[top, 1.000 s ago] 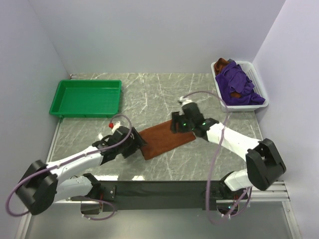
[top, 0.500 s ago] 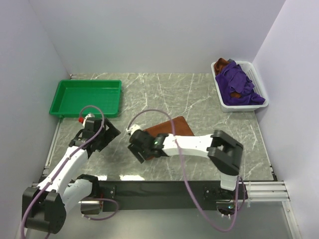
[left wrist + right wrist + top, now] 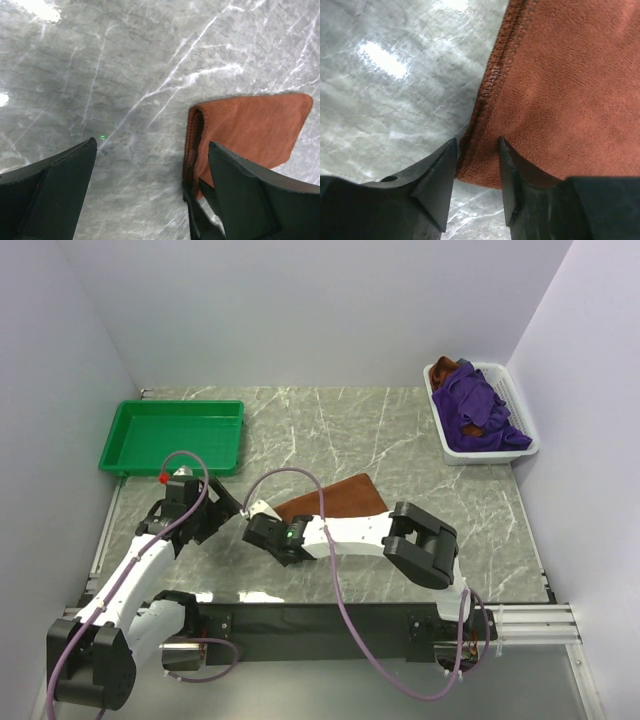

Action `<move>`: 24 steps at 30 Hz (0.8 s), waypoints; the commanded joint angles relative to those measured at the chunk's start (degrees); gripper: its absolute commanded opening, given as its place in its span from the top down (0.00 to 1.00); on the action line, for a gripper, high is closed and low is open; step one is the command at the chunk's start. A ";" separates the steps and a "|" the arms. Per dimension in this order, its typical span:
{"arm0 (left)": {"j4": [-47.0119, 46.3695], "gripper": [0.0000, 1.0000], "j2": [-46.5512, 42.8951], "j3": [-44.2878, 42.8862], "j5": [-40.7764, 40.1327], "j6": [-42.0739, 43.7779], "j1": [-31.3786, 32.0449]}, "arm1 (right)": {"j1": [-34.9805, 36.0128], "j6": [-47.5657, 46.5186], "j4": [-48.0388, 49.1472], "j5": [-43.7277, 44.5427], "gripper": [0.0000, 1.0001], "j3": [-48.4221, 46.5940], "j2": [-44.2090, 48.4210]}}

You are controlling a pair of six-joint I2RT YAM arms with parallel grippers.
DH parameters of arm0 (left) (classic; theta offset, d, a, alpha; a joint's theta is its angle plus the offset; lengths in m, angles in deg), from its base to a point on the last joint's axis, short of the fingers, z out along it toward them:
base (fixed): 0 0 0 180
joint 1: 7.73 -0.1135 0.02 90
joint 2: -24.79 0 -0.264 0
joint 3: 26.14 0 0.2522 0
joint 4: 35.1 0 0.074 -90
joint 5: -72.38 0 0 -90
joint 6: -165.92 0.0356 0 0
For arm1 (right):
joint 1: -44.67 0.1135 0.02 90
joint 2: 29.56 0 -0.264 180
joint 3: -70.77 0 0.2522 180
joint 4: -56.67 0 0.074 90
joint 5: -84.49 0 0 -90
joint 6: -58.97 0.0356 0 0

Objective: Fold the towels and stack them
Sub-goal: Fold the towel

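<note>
where the rust-brown towel point(image 3: 335, 500) lies folded near the middle of the marble table point(image 3: 400, 430), its long sides run slantwise from near-left to far-right; its folded, doubled end faces left and its stitched hem shows plainly in the right wrist view; bare marble opens on every side of it, widest toward the far wall and to the left; the green tray point(image 3: 180, 405) sits well apart at the far-left corner; the white basket point(image 3: 516, 390) sits well apart at the far-right corner, with the heaped towels point(image 3: 480, 405), purple and rust-brown, inside it; the right gripper point(image 3: 477, 141) is at the towel's near-left corner, one finger on the marble side of the hem and the other over the plush; the jaws are drawn in about halfway around that edge, and whether they really pinch it i cannot tell; the right arm reaches from its base at the near-right, elbow bent sharply, forearm stretched low and leftward along the towel's near side; the left gripper point(image 3: 151, 144) hangs spread wide and holding nothing over bare marble, just left of the towel's folded end; the left arm rises from its near-left base and leans forward, wrist turned toward the towel.
</note>
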 commanded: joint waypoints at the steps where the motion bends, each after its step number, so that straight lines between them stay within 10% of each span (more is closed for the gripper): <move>1: -2.42 0.01 0.27 0.41 2.42 1.49 -0.25 | 0.30 0.39 -2.36 2.11 0.72 0.25 -2.57; 6: -6.54 0.01 0.89 2.61 8.30 -1.58 -0.16 | -1.11 0.21 2.54 -0.69 1.00 2.89 1.55; 24: -24.92 0.01 8.09 8.93 5.94 -21.88 16.45 | -8.84 4.78 18.74 -18.10 1.00 12.30 14.83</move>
